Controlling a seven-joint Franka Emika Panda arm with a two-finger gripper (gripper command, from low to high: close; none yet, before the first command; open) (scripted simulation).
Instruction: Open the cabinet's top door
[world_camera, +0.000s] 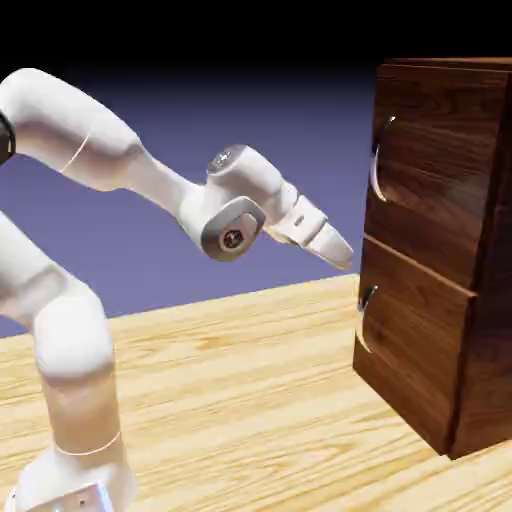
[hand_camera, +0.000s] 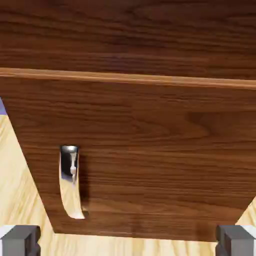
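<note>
Standing upright, top door (world_camera: 435, 170) shut; handle (world_camera: 379, 158) vertical, facing arm (world_camera: 150, 180).

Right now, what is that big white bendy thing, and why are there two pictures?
The white thing is a robot arm. At its tip is a gripper with jaws that pinch; they stand open and hold nothing. It points at a dark wooden cabinet standing on a wooden table. One picture is taken from the side. The other comes from a camera on the hand itself: the two grey fingertips peek in at the bottom corners, and you see the cabinet's lower panel with its short handle. The top door, with the long handle, is still shut.
</note>
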